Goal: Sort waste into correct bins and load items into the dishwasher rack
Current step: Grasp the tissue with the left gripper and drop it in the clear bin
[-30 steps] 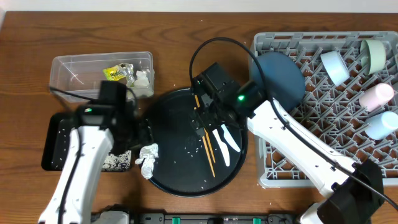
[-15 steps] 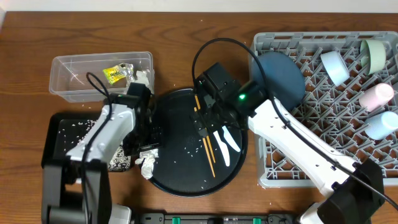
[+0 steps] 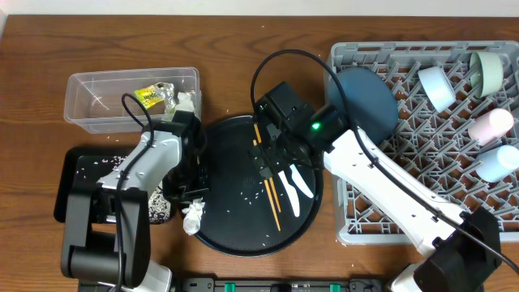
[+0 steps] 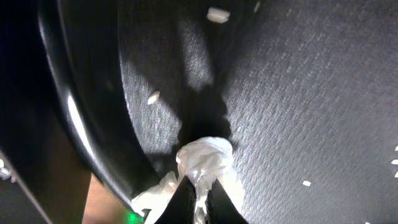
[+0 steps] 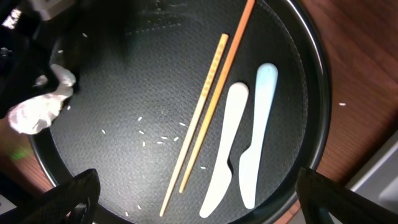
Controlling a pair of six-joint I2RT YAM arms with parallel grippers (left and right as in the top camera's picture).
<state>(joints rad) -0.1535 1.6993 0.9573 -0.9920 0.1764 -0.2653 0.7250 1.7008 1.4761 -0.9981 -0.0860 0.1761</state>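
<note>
At the left rim of the round black tray [image 3: 235, 237] my left gripper [image 3: 189, 199] is shut on a crumpled white tissue [image 3: 193, 216]. In the left wrist view the tissue [image 4: 202, 157] bulges out between the closed fingers [image 4: 185, 202]. Over the tray's middle my right gripper [image 5: 199, 190] hangs open and holds nothing. Below it lie two chopsticks [image 5: 208, 106], two white flat utensils [image 5: 227, 149] and loose rice grains [image 5: 158, 140]. The clear tub [image 3: 97, 109] holds a yellow wrapper [image 3: 148, 96] and tissues [image 3: 186, 103]. Rice lies in the black rectangular tray [image 3: 77, 174].
At the right, the grey dishwasher rack [image 3: 422, 146] holds a large blue dish [image 3: 366, 97], a light-blue bowl [image 3: 436, 85], a pale-green bowl [image 3: 489, 69], a pink cup [image 3: 491, 126] and a pale cup [image 3: 495, 162]. The right arm's cable [image 3: 268, 69] loops above the round tray.
My left arm has come down at the round tray's left rim, and its gripper has shut on the tissue. The right arm has not moved.
</note>
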